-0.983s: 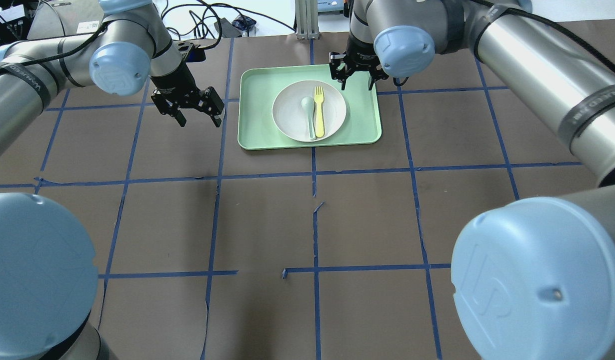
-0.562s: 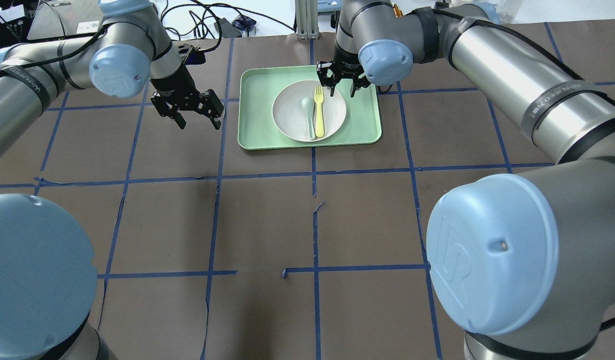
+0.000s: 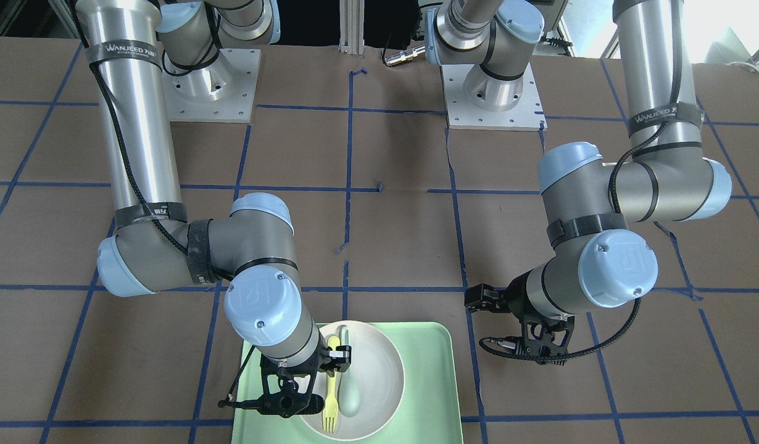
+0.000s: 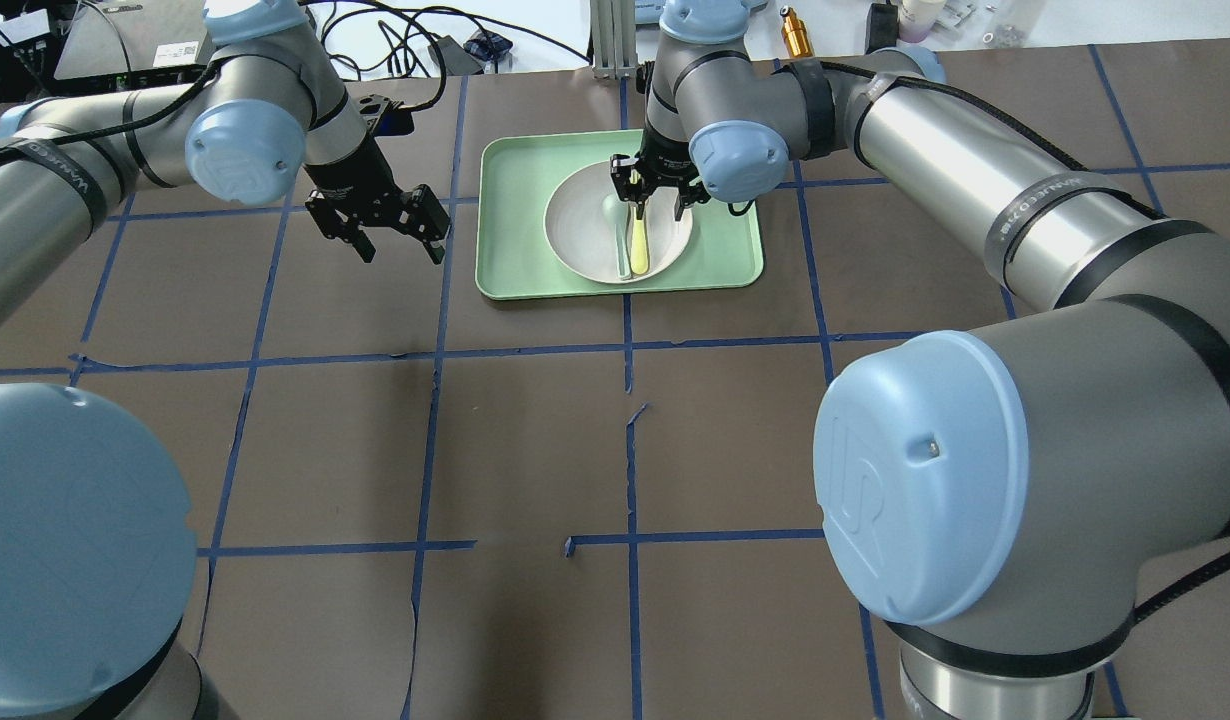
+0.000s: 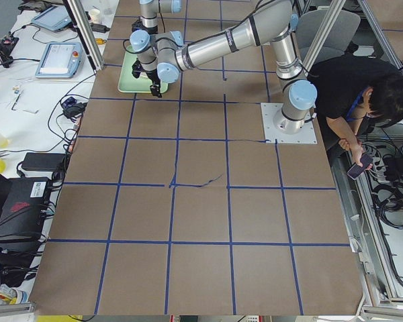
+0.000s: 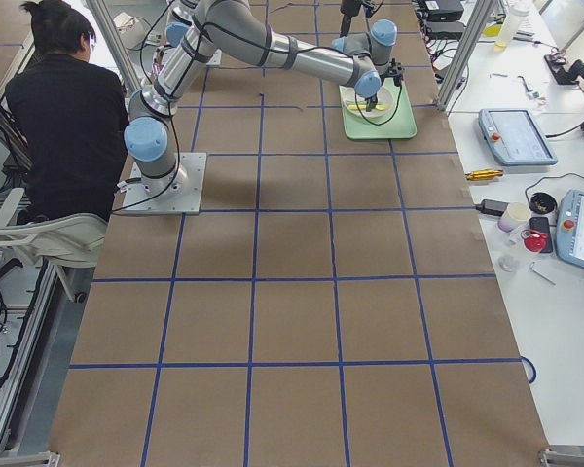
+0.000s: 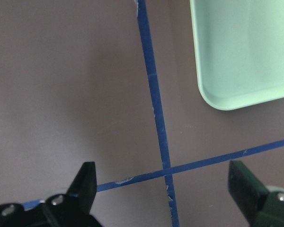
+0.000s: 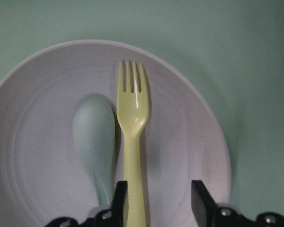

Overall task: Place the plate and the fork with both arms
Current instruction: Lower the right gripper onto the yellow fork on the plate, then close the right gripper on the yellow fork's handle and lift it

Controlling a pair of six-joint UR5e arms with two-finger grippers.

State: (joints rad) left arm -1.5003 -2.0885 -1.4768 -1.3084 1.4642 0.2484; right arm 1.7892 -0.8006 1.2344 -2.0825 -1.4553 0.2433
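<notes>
Right hand [image 4: 657,211] moved, apparently straddling 1 fork [image 8: 132,123] on 1 plate [image 8: 38,146].

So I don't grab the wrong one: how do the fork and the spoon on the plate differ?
The fork is pale yellow with tines; the spoon is pale grey-green with a rounded bowl. The fork's head reaches nearer the rim than the spoon's. Both lie side by side on the plate, heads the same way.
</notes>
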